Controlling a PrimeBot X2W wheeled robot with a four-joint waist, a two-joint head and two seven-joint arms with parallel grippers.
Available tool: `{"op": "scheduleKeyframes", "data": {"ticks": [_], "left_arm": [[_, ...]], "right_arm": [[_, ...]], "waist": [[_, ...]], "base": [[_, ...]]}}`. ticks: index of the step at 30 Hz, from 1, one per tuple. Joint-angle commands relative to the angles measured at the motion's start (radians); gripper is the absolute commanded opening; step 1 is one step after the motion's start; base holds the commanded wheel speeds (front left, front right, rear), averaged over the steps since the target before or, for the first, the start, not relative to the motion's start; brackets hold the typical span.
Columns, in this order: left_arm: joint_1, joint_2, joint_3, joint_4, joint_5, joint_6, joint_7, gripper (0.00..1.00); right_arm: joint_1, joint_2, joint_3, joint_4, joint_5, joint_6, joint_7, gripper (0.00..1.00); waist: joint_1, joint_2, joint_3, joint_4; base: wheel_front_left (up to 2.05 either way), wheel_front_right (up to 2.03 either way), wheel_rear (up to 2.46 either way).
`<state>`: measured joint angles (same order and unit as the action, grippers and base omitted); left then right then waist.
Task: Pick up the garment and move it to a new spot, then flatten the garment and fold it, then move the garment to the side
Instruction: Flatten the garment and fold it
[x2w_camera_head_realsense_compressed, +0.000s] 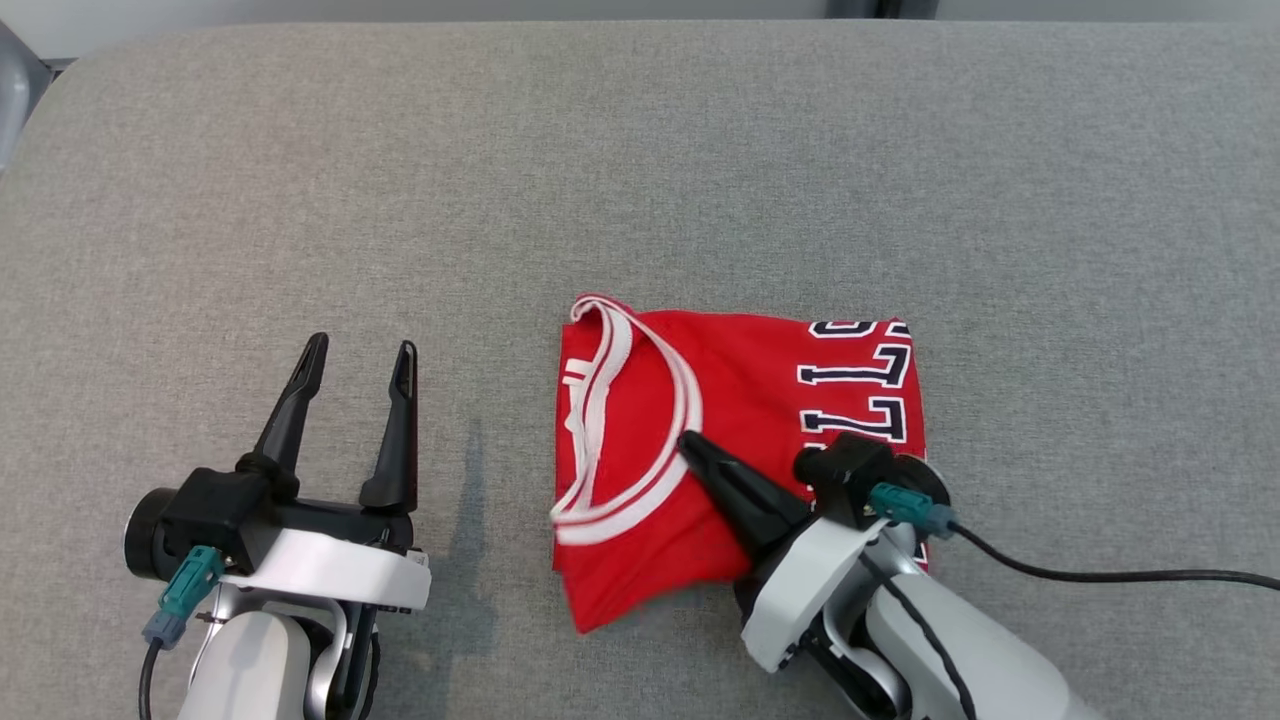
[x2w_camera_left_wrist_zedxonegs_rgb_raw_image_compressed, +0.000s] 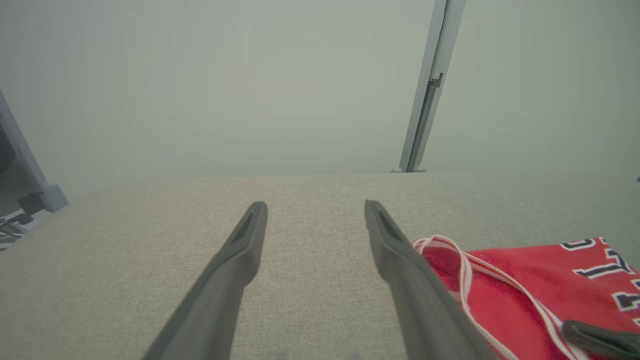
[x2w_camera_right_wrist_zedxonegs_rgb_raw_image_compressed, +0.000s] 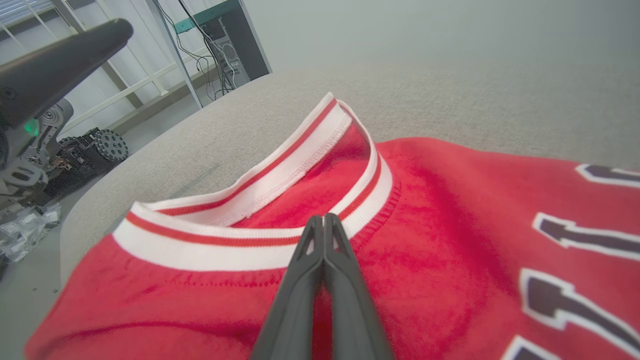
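I read a grey fabric tabletop under both arms, running out to a pale wall with a metal post at 1 o'clock. Left gripper, 7 o'clock: jaws wide, holding nothing. Right gripper, 5 o'clock: fingers pressed together, tip touching the folded red jersey at its white collar band.

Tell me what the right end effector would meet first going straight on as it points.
The right end effector, shut, points at the white collar band of the red garment, just ahead, perhaps already touching.
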<state>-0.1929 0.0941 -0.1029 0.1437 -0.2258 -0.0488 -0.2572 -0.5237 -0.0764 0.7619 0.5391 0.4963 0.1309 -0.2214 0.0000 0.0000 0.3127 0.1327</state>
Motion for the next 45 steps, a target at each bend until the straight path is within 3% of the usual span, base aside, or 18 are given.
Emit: {"op": "scheduleKeyframes", "data": {"ticks": [1,9,15,16,17,18,19,25,31,45], "left_arm": [[-0.016,0.006,0.001,0.003,-0.005,-0.003,-0.006,1.00],[-0.012,0.006,-0.002,0.011,-0.008,-0.002,-0.007,1.00],[0.007,0.013,0.008,0.009,-0.010,0.009,-0.008,1.00],[0.009,0.014,0.009,0.008,-0.009,0.013,-0.008,1.00],[0.011,0.016,0.010,0.006,-0.008,0.014,-0.008,1.00],[0.013,0.018,0.011,0.004,-0.008,0.017,-0.008,1.00],[0.016,0.020,0.013,0.003,-0.008,0.019,-0.009,1.00],[0.033,0.033,0.020,-0.012,-0.011,0.033,0.001,1.00],[0.060,0.052,0.042,-0.027,-0.028,0.041,0.006,1.00],[0.186,0.102,0.047,-0.064,-0.026,0.050,0.052,1.00]], "right_arm": [[-0.004,-0.004,0.011,-0.004,0.010,0.000,-0.008,0.00],[0.010,0.008,0.108,-0.042,0.067,0.000,-0.021,0.00],[0.030,-0.014,-0.021,-0.118,0.037,0.000,-0.040,0.00],[0.040,-0.016,-0.061,-0.132,0.025,0.000,-0.042,0.16],[0.052,-0.021,-0.102,-0.146,0.010,0.000,-0.043,0.40],[0.065,-0.027,-0.145,-0.159,-0.006,0.000,-0.043,0.73],[0.080,-0.032,-0.187,-0.171,-0.022,0.000,-0.044,1.00],[0.179,-0.060,-0.431,-0.242,-0.123,0.000,-0.039,1.00],[0.271,-0.072,-0.600,-0.308,-0.179,0.000,-0.004,1.00],[0.480,-0.059,-0.725,-0.468,-0.237,0.000,0.111,1.00]], "waist": [[0.0000,0.0000,0.000,-0.002],[0.0000,0.0000,-0.006,-0.008],[0.0000,0.0000,-0.031,-0.026],[0.0000,0.0000,-0.037,-0.029],[0.0000,0.0000,-0.042,-0.033],[0.0000,0.0000,-0.048,-0.037],[0.0000,0.0000,-0.055,-0.041],[0.0000,0.0000,-0.094,-0.067],[0.0000,0.0000,-0.138,-0.088],[0.0000,0.0000,-0.263,-0.113]], "base": [[0.00,0.00,0.00],[0.00,0.00,0.00],[0.00,0.00,0.00],[0.00,0.00,0.00],[0.00,0.00,0.00],[0.00,0.00,0.00],[0.00,0.00,0.00],[0.00,0.00,0.00],[0.00,0.00,0.00],[0.00,0.00,0.00]]}}
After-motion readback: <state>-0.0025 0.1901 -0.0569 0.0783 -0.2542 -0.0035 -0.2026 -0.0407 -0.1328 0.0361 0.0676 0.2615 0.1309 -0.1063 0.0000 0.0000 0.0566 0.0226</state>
